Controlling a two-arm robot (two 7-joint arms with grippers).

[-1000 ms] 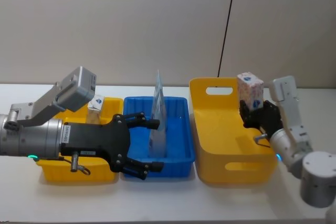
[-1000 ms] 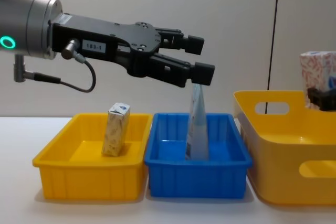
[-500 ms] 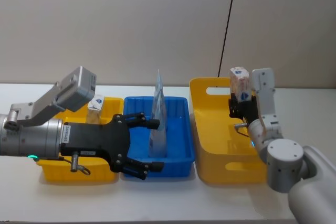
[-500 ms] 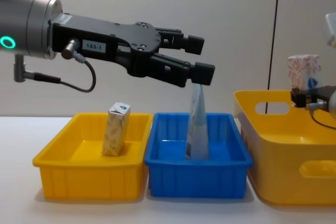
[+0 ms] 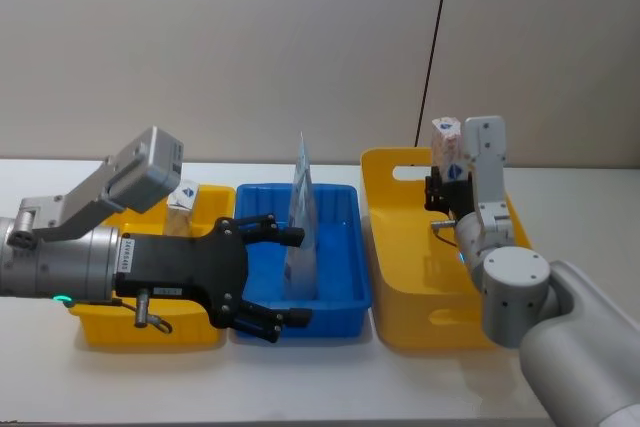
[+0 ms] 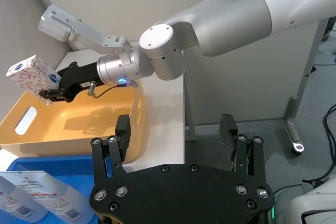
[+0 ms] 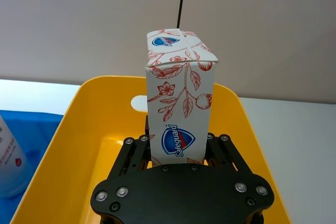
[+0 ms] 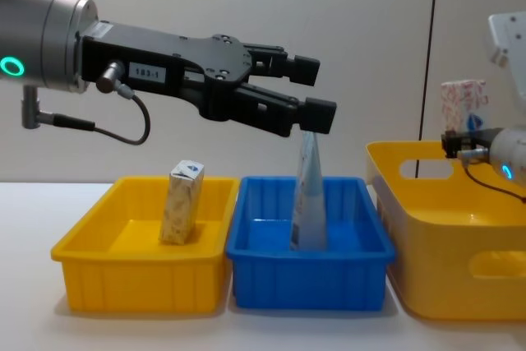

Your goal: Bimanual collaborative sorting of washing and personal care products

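My right gripper (image 5: 444, 190) is shut on the white box with red leaf print (image 5: 446, 145), holding it upright above the back of the large yellow bin (image 5: 450, 319). The right wrist view has the box (image 7: 178, 103) clamped at its base between the fingers. A pale-blue tapered tube (image 5: 302, 215) stands in the blue bin (image 5: 345, 297). A beige speckled carton (image 8: 182, 203) stands in the small yellow bin (image 8: 140, 293). My left gripper (image 8: 316, 92) hovers open above the blue bin, just in front of the tube's top, holding nothing.
The three bins sit side by side on a white table, the small yellow one at the left, the blue one in the middle and the large yellow one at the right. A dark seam (image 5: 432, 47) runs down the wall behind the large bin.
My right gripper has carried the white box left and farther back over the large yellow bin, turning as it went. The left arm has not moved.
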